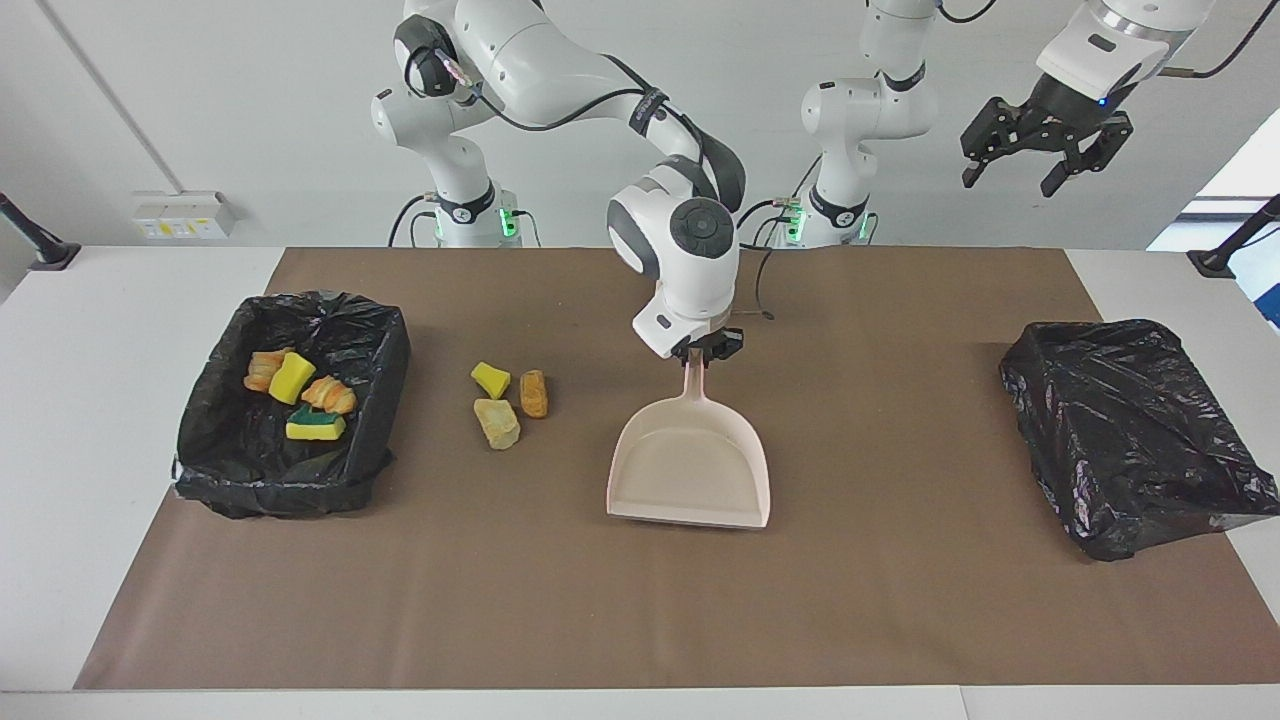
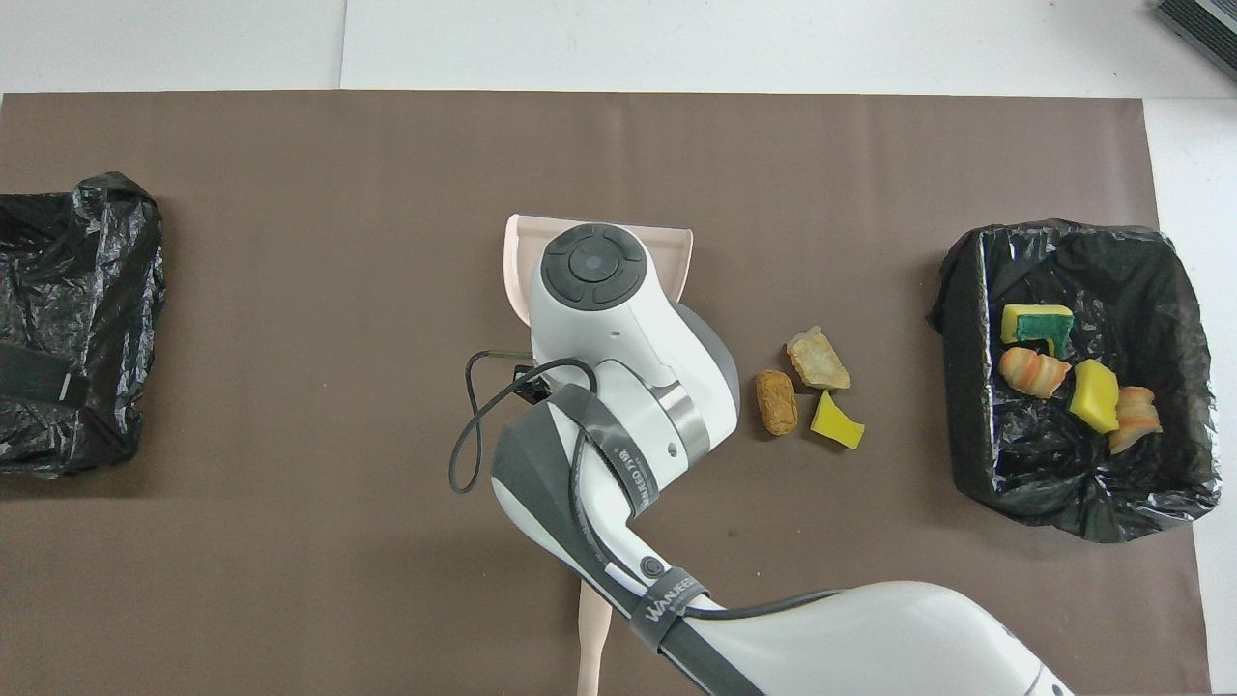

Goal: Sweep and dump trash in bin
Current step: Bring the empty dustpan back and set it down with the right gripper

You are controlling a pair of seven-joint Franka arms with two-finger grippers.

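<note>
My right gripper [image 1: 698, 362] is shut on the handle of the empty beige dustpan [image 1: 690, 465], whose mouth points away from the robots at mid-table. In the overhead view my right arm covers most of the dustpan [image 2: 515, 253]. Three pieces of trash lie on the mat between the pan and the bin: a yellow sponge piece [image 1: 490, 379] [image 2: 836, 423], a brown chunk [image 1: 533, 393] [image 2: 776, 402] and a tan chunk [image 1: 497, 423] [image 2: 819, 358]. The black-lined bin [image 1: 215, 380] [image 2: 966, 290] at the right arm's end holds several scraps [image 1: 300, 395]. My left gripper [image 1: 1045, 140] waits open, high over the left arm's end.
A second black bag-covered box [image 1: 1130, 430] [image 2: 77, 319] sits at the left arm's end of the table. A beige handle [image 2: 590, 643] lies on the mat near the robots, partly under my right arm.
</note>
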